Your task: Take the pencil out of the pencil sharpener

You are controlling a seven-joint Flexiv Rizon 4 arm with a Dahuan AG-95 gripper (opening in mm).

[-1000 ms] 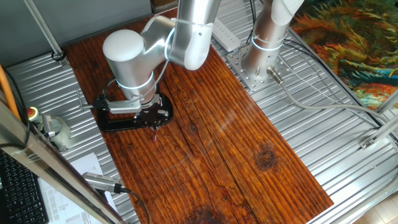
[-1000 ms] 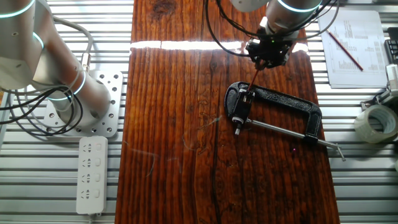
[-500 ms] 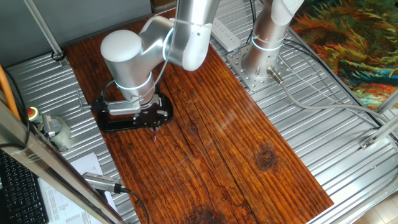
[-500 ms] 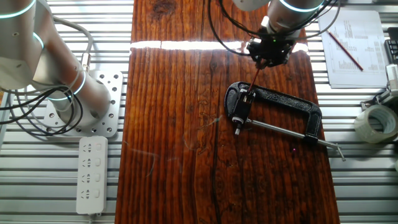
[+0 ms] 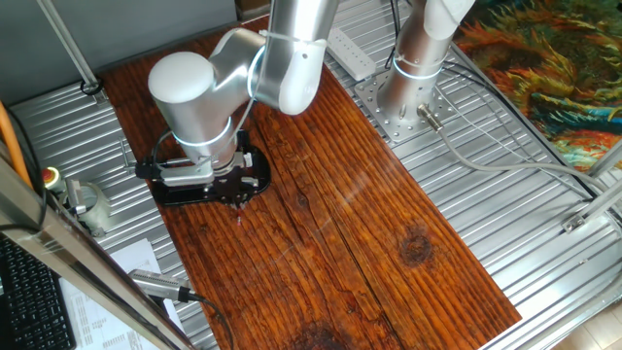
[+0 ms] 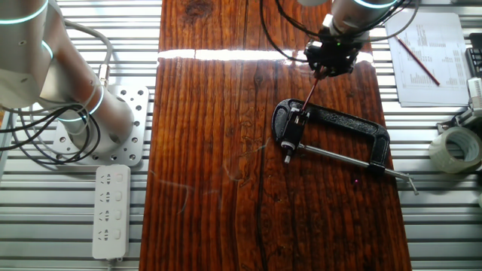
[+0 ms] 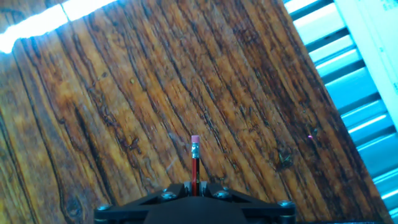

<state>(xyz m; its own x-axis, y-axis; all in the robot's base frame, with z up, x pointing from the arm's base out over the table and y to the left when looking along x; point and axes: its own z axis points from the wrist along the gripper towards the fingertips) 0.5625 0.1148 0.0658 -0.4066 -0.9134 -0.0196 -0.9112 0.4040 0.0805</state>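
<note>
My claw [image 6: 329,63] is clenched on the eraser end of the pencil [image 6: 309,89], whose tip slants down to the sharpener [image 6: 298,117] held in the black clamp [image 6: 339,132]. I judge I'm mid-extraction. Next I should pull along the pencil's line, away from the clamp, until the tip comes free.

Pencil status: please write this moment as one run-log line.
gripper: shut on pencil | sharpener: in clamp jaw | pencil tip at sharpener | extraction unconfirmed
</note>
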